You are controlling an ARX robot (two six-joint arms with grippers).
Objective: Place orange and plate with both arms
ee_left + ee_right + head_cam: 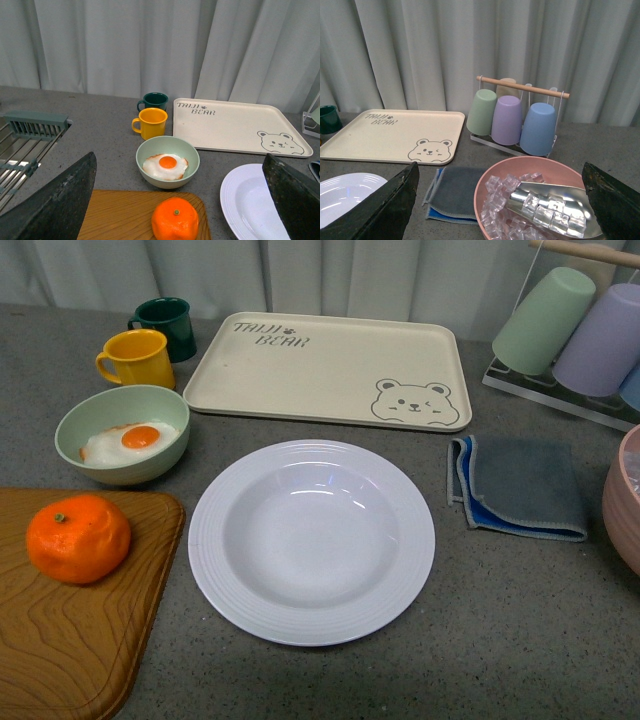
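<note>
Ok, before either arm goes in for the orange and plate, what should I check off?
1. Orange free: ok, alone on the cutting board, nothing touching it.
2. Plate empty and flat: ok.
3. Left claw open: ok, orange in line ahead.
4. Right claw open: ok.
5. Right claw lined up on plate: not ok, pink ice bowl fills its view; plate only at the edge.

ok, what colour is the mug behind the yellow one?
Dark green mug, clearest in the front view.
</note>
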